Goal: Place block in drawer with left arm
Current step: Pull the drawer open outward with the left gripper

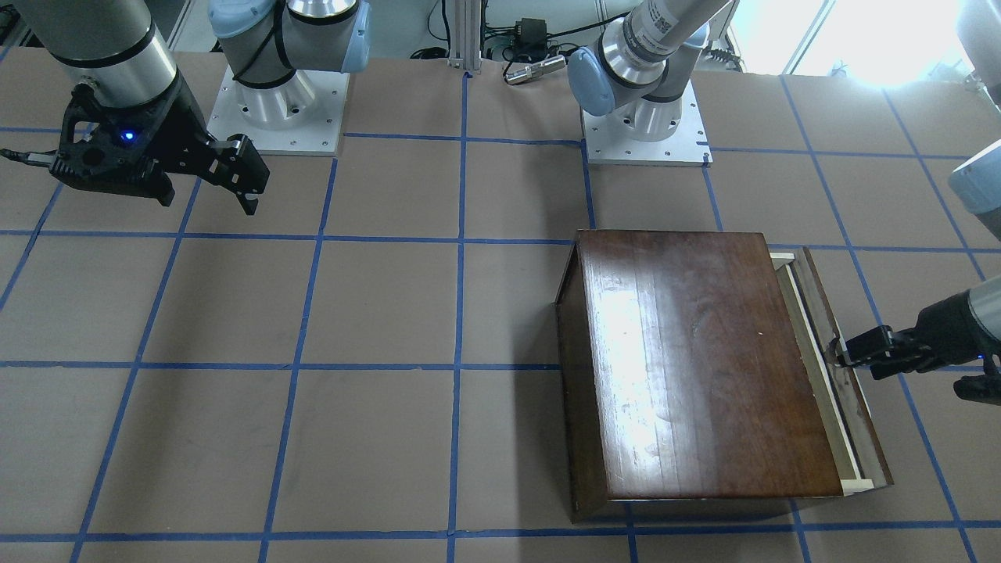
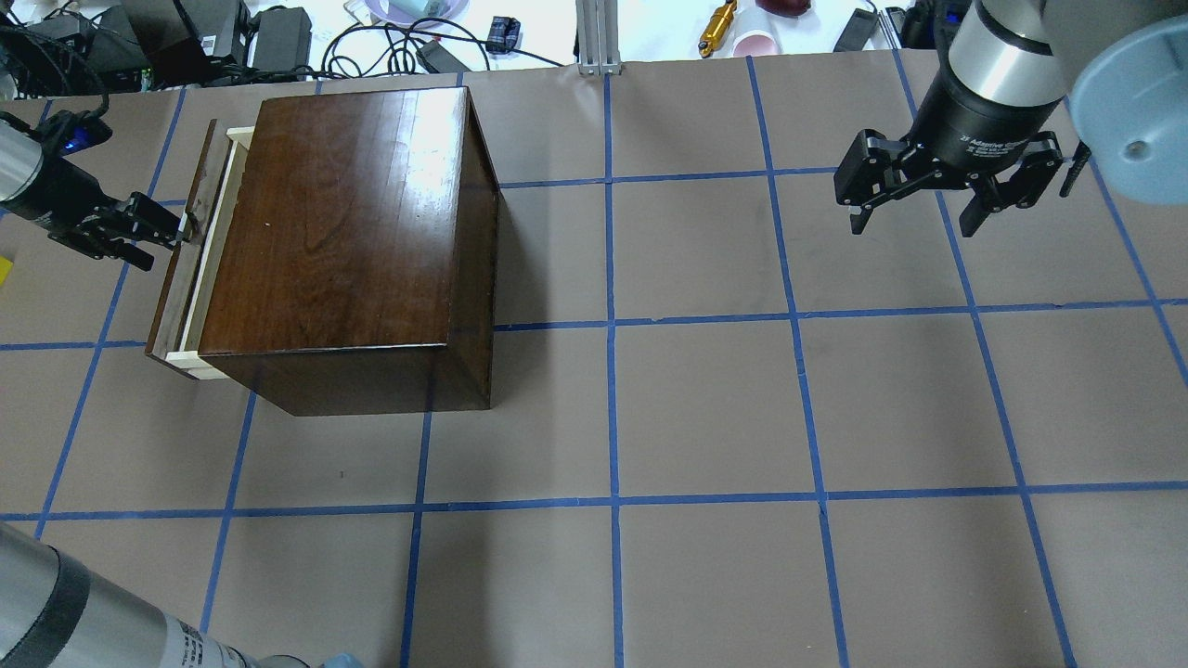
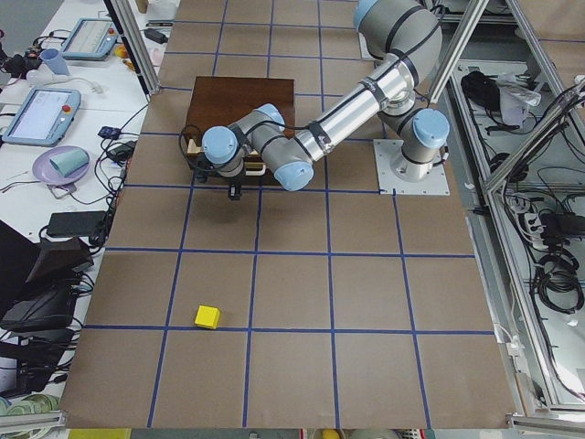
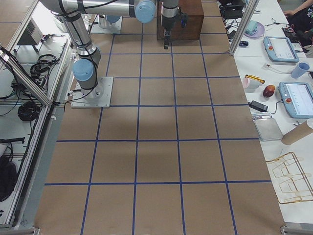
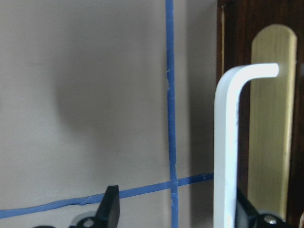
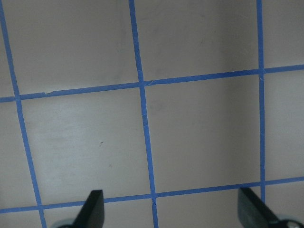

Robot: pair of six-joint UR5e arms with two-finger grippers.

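Note:
The yellow block (image 3: 207, 316) lies on the table well away from the dark wooden box (image 2: 343, 213); only a sliver of it (image 2: 4, 271) shows at the left edge of the overhead view. The drawer (image 2: 190, 250) is pulled out a little, so a strip of pale wood shows behind its dark front panel (image 1: 829, 375). My left gripper (image 2: 172, 232) is at the middle of that front panel, its tips against it (image 1: 841, 353). In the left wrist view (image 5: 175, 213) its fingers stand apart, with a white hooked bar (image 5: 228, 142) by the notch. My right gripper (image 2: 914, 218) is open and empty above the table.
Blue tape lines grid the brown table. Cables, power bricks and small items lie along the far table edge (image 2: 278, 37). Both arm bases (image 1: 274, 102) stand on the robot's side of the table. The right wrist view shows only bare table (image 6: 142, 118).

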